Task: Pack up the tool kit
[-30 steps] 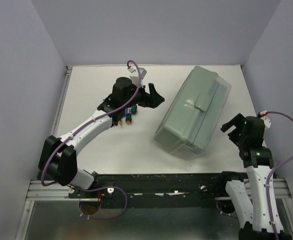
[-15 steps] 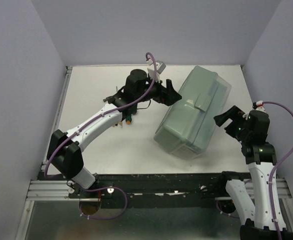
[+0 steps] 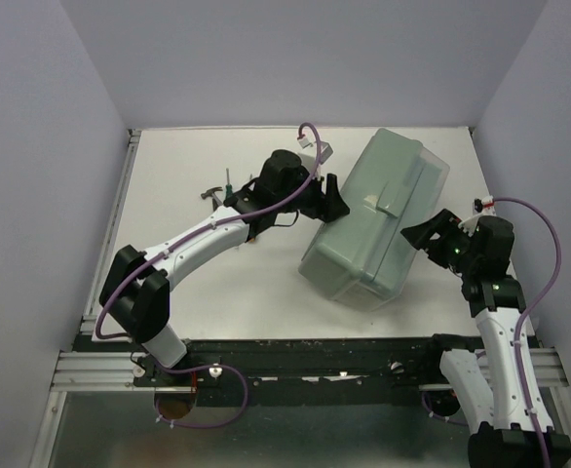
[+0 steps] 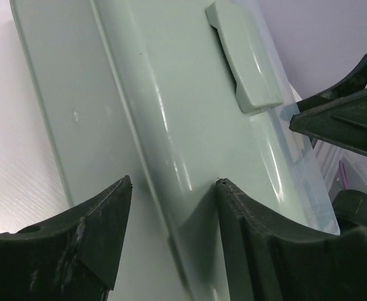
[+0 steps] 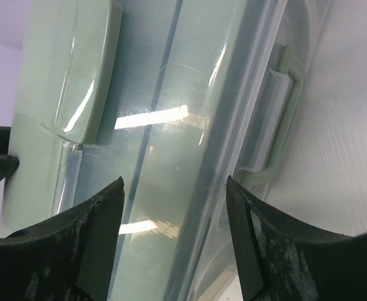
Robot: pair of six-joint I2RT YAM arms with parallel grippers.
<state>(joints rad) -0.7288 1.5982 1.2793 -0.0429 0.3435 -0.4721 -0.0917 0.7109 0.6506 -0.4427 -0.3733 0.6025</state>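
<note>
The tool kit box (image 3: 378, 219), grey-green with a translucent lid, lies slantwise at the table's right, lid shut. My left gripper (image 3: 332, 200) stands open at the box's left side. In the left wrist view its tips (image 4: 174, 188) straddle a ridge on the box (image 4: 171, 113) below the handle (image 4: 243, 59). My right gripper (image 3: 424, 234) is open at the opposite side. In the right wrist view it (image 5: 174, 188) spans the lid seam of the box (image 5: 158, 119), near a latch (image 5: 274, 119). A small hammer (image 3: 210, 193) and a screwdriver (image 3: 229, 180) lie left of the left arm.
Grey walls close in the white table (image 3: 217, 283) on the left, back and right. The left arm (image 3: 198, 239) stretches diagonally over the table's left half and hides whatever lies beneath it. A black rail (image 3: 315, 349) runs along the near edge.
The left arm swung right, away from the small tools, up to the box. The right arm came in to the box's other side. Both pairs of jaws have narrowed.
</note>
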